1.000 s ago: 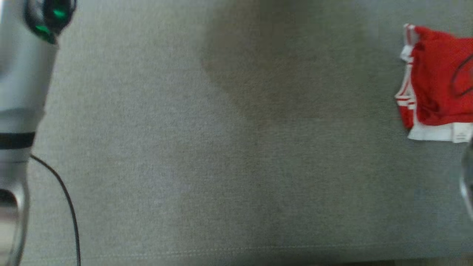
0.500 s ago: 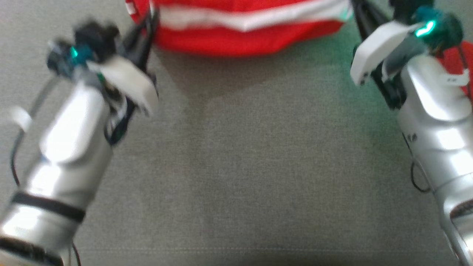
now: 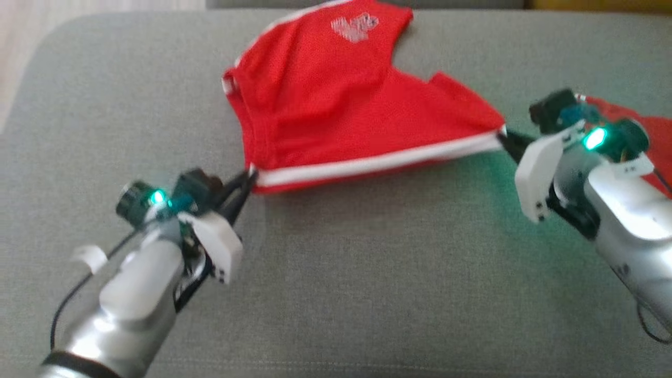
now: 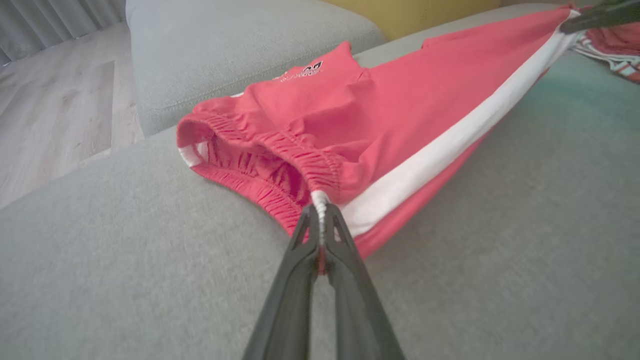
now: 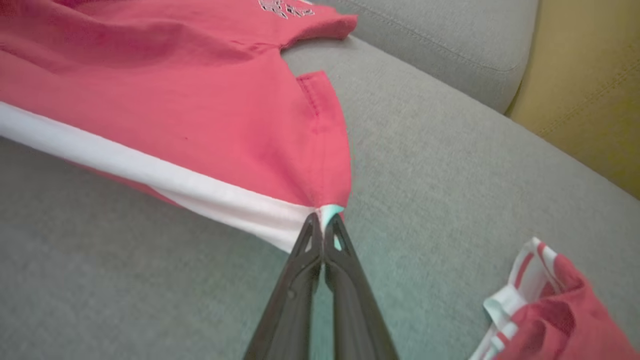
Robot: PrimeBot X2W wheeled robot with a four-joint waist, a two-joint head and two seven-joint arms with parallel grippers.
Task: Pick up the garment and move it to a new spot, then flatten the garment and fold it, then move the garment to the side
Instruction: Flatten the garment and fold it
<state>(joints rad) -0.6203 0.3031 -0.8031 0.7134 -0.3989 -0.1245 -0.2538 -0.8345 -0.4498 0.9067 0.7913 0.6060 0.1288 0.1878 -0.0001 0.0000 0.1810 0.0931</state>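
Garment (image 3: 336, 105), red shorts with a white side stripe, is spread on the grey sofa seat (image 3: 367, 273). The left pincer (image 3: 247, 181) is clamped on the waistband corner at the garment's 7 o'clock. The right pincer (image 3: 506, 137) is clamped on the hem corner at 3 o'clock. The stripe edge is pulled taut between them, and the rest drapes toward 12 o'clock. A second red-and-white garment (image 3: 651, 126) is folded further out at 3 o'clock, beyond the right pincer.

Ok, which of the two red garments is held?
The shorts, stretched by their white stripe between left gripper and right gripper. The other garment lies folded on the couch, untouched.
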